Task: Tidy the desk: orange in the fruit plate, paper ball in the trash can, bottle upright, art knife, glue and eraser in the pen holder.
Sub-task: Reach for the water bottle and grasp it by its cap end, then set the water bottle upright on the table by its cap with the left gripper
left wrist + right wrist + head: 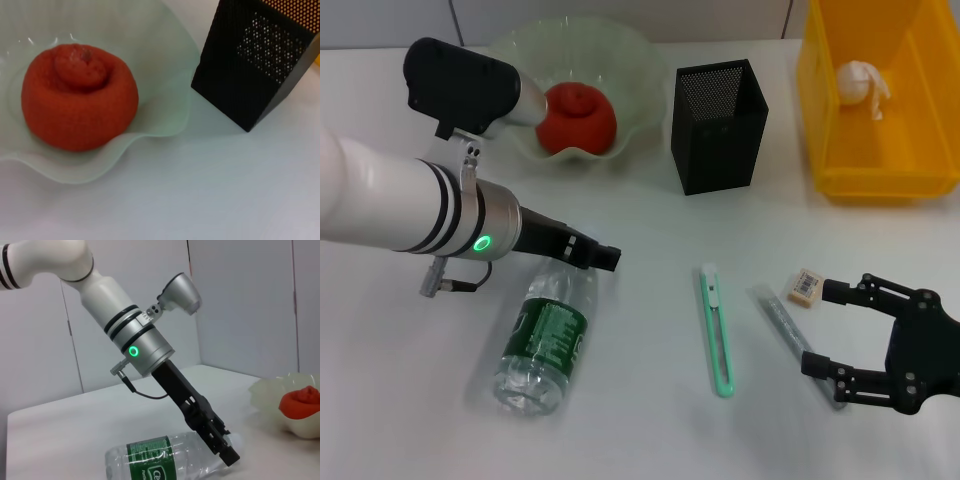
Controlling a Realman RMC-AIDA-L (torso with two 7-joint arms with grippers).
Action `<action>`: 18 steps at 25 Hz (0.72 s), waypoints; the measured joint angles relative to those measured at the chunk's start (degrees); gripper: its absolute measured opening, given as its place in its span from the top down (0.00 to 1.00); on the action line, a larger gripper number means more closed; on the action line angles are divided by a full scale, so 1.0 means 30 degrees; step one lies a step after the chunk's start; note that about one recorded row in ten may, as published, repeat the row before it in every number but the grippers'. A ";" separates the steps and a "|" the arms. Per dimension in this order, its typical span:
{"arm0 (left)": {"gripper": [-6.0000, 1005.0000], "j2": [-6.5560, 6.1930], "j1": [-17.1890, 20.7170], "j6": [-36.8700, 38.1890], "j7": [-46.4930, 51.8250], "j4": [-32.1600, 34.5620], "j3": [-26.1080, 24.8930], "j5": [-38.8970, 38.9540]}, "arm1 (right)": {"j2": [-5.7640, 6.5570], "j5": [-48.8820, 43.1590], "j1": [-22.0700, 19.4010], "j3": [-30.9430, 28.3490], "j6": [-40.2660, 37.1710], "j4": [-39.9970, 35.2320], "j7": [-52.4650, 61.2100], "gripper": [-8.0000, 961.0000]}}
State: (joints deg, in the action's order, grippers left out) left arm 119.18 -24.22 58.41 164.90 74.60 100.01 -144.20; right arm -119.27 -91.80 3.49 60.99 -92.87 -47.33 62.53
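The bottle (545, 340) lies on its side on the desk (650, 440), cap end toward the back. My left gripper (604, 257) sits over that cap end, jaws open at the neck; the right wrist view shows the left gripper (227, 452) at the bottle (160, 465) too. The orange (578, 118) rests in the fruit plate (640, 70). The paper ball (862, 82) lies in the trash can (880, 180). The art knife (717, 330), glue (782, 318) and eraser (805, 287) lie on the desk in front of the pen holder (718, 125). My right gripper (828, 328) stands open above the desk, one finger over the glue's near half.
The pen holder (255, 65) stands just right of the fruit plate (165, 120) holding the orange (77, 95). The trash can occupies the back right corner. Bare desk lies between the bottle and the art knife.
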 joint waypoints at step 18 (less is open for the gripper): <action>0.53 -0.0117 -0.0485 0.1403 -0.1002 0.1303 0.0378 -0.0554 | 0.0000 -0.0005 -0.0123 -0.0047 -0.0060 -0.0102 0.0330 0.13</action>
State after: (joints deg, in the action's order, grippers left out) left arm 118.83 -25.68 62.62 161.90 78.51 101.14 -145.86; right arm -119.27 -91.82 3.12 60.85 -93.05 -47.64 63.52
